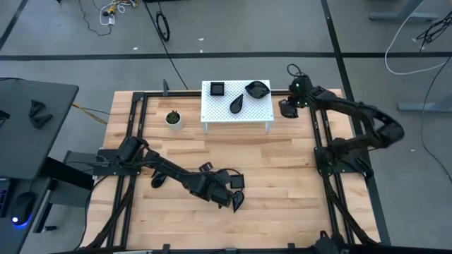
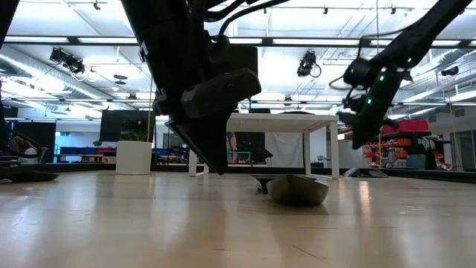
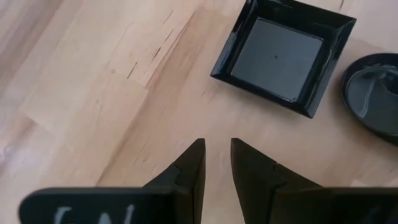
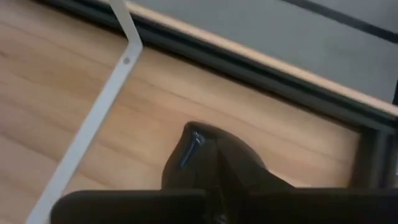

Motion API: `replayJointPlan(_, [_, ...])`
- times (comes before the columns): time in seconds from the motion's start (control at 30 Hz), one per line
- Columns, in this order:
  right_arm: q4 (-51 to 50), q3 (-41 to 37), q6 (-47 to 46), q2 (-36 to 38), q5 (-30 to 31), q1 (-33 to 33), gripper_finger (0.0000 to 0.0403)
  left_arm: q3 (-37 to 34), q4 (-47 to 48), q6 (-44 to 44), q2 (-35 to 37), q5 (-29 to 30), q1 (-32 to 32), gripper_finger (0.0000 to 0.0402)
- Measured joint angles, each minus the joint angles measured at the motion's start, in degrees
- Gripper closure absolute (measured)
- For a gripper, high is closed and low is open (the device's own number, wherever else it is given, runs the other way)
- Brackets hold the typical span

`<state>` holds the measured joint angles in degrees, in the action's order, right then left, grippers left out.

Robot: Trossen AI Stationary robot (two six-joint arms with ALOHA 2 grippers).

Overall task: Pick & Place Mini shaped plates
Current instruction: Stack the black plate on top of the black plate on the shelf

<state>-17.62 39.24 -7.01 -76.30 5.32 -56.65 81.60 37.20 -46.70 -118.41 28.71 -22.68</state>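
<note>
Three mini shaped plates lie on the white perforated stand [image 1: 236, 113]: a square one [image 1: 217, 89], a leaf-shaped one [image 1: 257, 89] and a teardrop [image 1: 237, 104]. More glossy black plates rest flat on the wooden table: a square one [image 3: 283, 56], a rounded one [image 3: 373, 93] and others [image 1: 206, 168] [image 1: 158, 182]. My left gripper [image 3: 217, 155] hangs low over the table just short of the square plate, pointing steeply down, open by a narrow gap with bare wood between the fingers. My right gripper [image 4: 208, 155] is shut, tipped down beside the stand's right end [image 1: 288, 107].
A small white pot with a green plant [image 1: 174, 118] stands left of the stand. The stand's white leg [image 4: 93, 124] is close to my right gripper. A dark frame rail [image 1: 321, 134] runs along the table's right side. Bare wood [image 1: 282, 197] lies at the near right.
</note>
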Motion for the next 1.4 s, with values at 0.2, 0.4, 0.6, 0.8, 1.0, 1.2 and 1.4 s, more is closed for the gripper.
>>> replayJointPlan(0.2, [6.98, 0.52, 0.01, -6.42, -0.93, -0.32, 0.0397, 0.0, 0.08, -0.24, 0.0, 0.0, -0.05, 0.0321])
replayJointPlan(0.4, [9.87, 0.55, -1.53, -6.97, 2.23, -0.3, 0.0401, 0.0, 0.04, -0.61, 0.0, 0.0, -0.04, 0.0321])
replayJointPlan(0.6, [1.88, 2.8, 0.06, -6.97, 4.27, 0.63, 0.0402, 0.0, 0.21, -0.65, 0.0, -1.24, -0.04, 0.0321])
replayJointPlan(0.8, [-3.04, 4.83, 2.6, -6.97, 11.17, 1.71, 0.0402, 0.0, 0.5, -0.66, 0.0, -1.92, -0.07, 0.0321])
replayJointPlan(1.0, [-2.67, 4.9, 11.53, -6.97, 10.11, 1.77, 0.0403, 0.0, 0.9, -0.13, 0.0, -1.97, -0.23, 0.0321])
replayJointPlan(1.2, [-3.19, 4.95, 25.84, -8.74, 10.15, 0.39, 0.0403, 0.0, 2.91, 0.1, 0.0, -1.96, -0.48, 0.0321])
replayJointPlan(1.4, [-1.32, 6.04, 26.69, -12.53, 7.43, -2.23, 0.0403, 0.0, 2.74, 0.91, 0.0, -1.29, -0.44, 0.0321])
